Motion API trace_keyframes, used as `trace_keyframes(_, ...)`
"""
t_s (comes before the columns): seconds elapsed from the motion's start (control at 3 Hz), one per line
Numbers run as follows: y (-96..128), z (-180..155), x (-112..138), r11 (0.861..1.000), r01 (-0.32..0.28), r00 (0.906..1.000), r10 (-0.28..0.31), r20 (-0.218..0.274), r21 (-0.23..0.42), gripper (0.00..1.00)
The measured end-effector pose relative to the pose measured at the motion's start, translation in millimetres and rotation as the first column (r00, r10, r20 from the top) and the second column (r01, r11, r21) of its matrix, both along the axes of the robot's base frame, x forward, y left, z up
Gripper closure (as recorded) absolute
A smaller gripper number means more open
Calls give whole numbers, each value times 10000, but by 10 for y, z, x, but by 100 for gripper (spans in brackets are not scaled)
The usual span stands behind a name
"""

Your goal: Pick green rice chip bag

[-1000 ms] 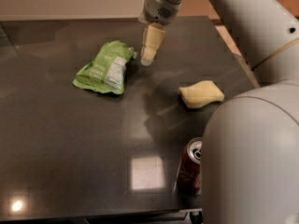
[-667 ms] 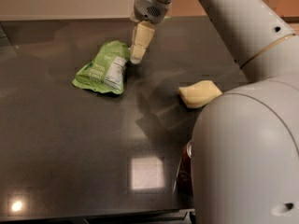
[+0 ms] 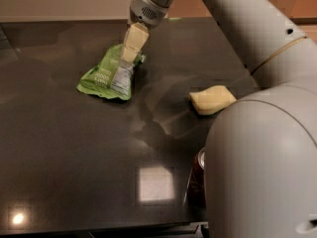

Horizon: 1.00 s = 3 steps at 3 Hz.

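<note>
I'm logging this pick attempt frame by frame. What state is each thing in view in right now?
green rice chip bag: lying crumpled on the table, label panel facing up.
tool: pointing down at the bag's far right end, in front of it in this view.
sponge: lying flat, right of the bag and apart from it.
soda can: upright near the table's front edge, mostly hidden by the robot's arm.

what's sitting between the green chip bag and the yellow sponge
Nothing: in the camera view only bare dark table separates the green rice chip bag from the sponge. The tool is over the bag's upper end.
</note>
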<state>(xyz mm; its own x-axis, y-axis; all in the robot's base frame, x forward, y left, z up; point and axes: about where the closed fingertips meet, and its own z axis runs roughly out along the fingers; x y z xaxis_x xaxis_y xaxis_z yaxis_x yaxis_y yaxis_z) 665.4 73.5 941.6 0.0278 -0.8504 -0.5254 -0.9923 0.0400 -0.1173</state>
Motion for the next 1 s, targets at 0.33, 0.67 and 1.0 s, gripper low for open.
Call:
trace_keyframes(0.33, 77, -142, -38, 9970, 737, 9959, -723, -539, 248, 0)
trace_keyframes(0.67, 78, -289, 52, 9766, 2143, 9737, -2123, -826, 162, 0)
trace_keyframes(1.0, 78, -376, 214, 9297, 3677, 9276, -3653, -780, 191, 0)
